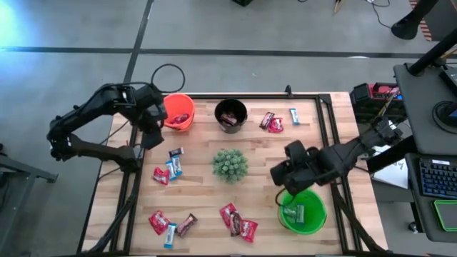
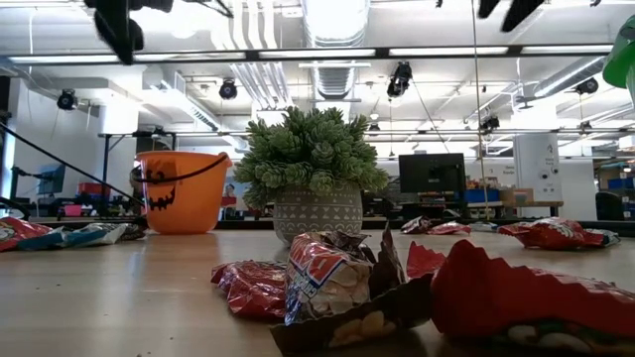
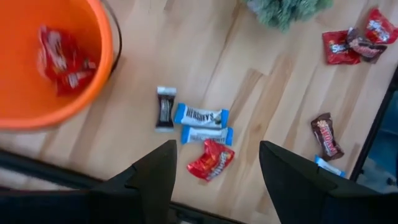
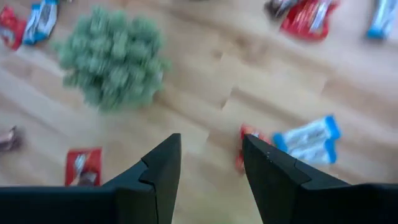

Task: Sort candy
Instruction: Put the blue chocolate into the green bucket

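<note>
Wrapped candy lies scattered on the wooden table: a red, blue and dark group left of the plant, more at the far side and along the near edge. My left gripper hangs open beside the orange bucket, above that left group, with nothing between its fingers. My right gripper is open and empty, just beyond the green bucket. Below it lie a light-blue candy and a red one. Red candy lies in the orange bucket and candy in the green one.
A spiky green plant ball in a pot stands at the table's middle. A black bucket holding candy stands at the far edge. Black frame rails run along the table's sides. Beyond the right edge are a keyboard and other gear.
</note>
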Controlling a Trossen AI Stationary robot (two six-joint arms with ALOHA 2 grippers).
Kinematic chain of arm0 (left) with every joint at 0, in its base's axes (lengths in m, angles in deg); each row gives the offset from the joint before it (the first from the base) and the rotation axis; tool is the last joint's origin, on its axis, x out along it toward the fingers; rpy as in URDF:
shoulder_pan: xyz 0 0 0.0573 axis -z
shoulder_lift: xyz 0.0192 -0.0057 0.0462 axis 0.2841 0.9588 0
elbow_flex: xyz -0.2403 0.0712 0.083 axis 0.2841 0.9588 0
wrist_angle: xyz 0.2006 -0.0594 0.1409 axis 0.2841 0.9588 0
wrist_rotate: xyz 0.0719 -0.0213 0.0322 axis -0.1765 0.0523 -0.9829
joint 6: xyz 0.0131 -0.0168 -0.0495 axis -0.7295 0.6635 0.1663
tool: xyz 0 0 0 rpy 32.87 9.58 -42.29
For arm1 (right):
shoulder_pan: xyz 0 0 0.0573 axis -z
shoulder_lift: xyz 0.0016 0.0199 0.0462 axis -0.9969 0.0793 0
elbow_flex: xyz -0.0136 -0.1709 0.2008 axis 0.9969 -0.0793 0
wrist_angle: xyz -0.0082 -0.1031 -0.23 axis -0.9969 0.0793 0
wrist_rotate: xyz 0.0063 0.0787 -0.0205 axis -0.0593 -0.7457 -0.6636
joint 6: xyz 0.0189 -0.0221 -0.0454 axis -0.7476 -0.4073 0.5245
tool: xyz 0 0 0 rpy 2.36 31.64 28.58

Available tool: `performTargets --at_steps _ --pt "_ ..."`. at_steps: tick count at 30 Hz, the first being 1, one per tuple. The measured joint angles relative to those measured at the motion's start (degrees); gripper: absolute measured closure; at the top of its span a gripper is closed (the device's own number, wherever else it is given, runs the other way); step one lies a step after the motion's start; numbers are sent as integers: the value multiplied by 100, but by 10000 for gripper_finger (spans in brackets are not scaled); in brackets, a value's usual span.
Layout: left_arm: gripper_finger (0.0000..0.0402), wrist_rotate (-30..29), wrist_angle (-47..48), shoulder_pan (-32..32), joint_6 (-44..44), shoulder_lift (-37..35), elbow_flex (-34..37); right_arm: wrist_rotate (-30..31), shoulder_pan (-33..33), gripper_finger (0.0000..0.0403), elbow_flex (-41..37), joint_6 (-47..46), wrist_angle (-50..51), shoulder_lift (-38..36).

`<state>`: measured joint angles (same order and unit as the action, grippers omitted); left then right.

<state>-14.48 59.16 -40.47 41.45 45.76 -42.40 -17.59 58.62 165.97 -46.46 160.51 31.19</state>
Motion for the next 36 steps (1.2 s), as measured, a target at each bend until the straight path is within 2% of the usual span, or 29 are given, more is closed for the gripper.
performTargets --at_steps 3,8,15,20,30,36 --pt "191 0 -105 0 325 -240 373 214 265 241 0 432 -6 -27" --pt "191 0 -337 0 613 -606 1036 221 648 241 0 1379 -8 -90" --pt "191 7 -1138 -4 1529 -879 1900 213 1096 241 0 2276 -4 -321" --pt "191 -99 -1584 -2 1263 -884 2307 178 1225 241 0 2684 -10 -559" --pt "191 -243 -2707 0 897 -837 3272 158 1225 241 0 2829 -25 -880" --pt "191 -240 -2716 1 831 -590 3730 44 1225 241 0 2828 -27 -903"
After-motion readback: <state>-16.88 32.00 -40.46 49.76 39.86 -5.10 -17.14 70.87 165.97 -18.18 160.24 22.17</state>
